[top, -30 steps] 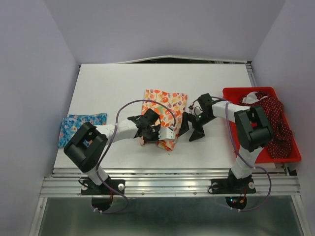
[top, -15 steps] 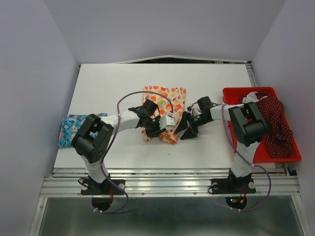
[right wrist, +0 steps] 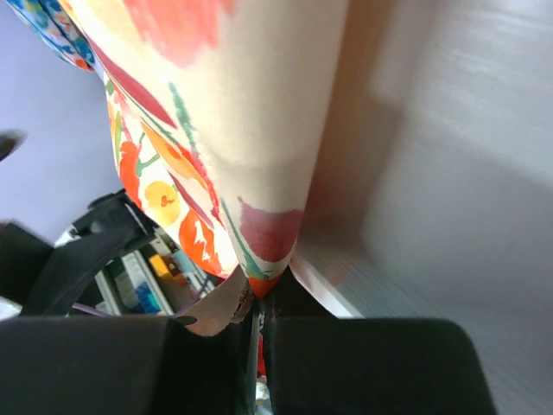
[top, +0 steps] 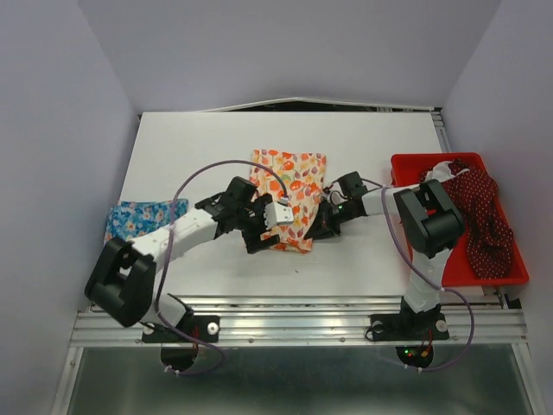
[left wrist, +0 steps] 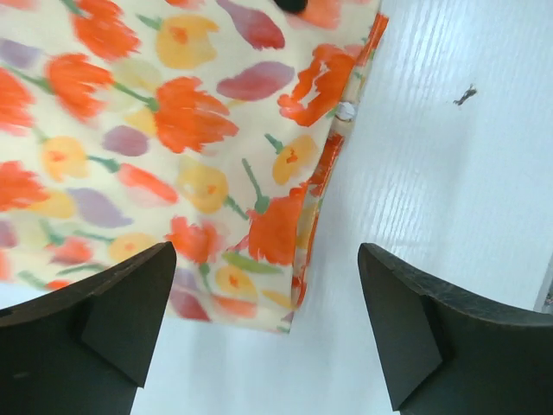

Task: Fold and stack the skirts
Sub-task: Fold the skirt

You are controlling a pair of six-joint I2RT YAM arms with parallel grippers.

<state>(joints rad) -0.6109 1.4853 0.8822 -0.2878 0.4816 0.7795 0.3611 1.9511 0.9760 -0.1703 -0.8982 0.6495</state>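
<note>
**First speaker:** What do we see from above?

**Second speaker:** We see a white table (top: pixel 190 147) with two robot arms reaching in from its near edge. In the middle lies the cream-white skirt (top: pixel 292 186), printed with orange flowers. Both arms meet at its near end.

**First speaker:** And what do we make of the left gripper (top: pixel 259 232)?

**Second speaker:** Its jaws are spread wide and hold nothing. In its own wrist view, the left gripper (left wrist: pixel 268 298) has its two dark fingers (left wrist: pixel 121 303) on either side of the cream-white skirt's (left wrist: pixel 130 130) near corner. White table shows to the right of the hem. We cannot tell whether the fingertips touch the cloth.

**First speaker:** And the right gripper (top: pixel 321 226)?

**Second speaker:** We find it at the skirt's right-hand edge, low to the table. In its wrist view, the right gripper (right wrist: pixel 257 320) has its jaws pressed together. A thin fold of the cream-white skirt (right wrist: pixel 233 104) is pinched between them, and the cloth rises away from the pinch.

**First speaker:** Where are the other skirts?

**Second speaker:** The blue skirt (top: pixel 138 218), with many-coloured flowers, lies at the table's left edge, well apart from both grippers. The dark red skirt (top: pixel 479 207), with tiny white dots, lies crumpled in a red tray (top: pixel 501 278) at the table's right side, draped partly over the tray's rim.
</note>
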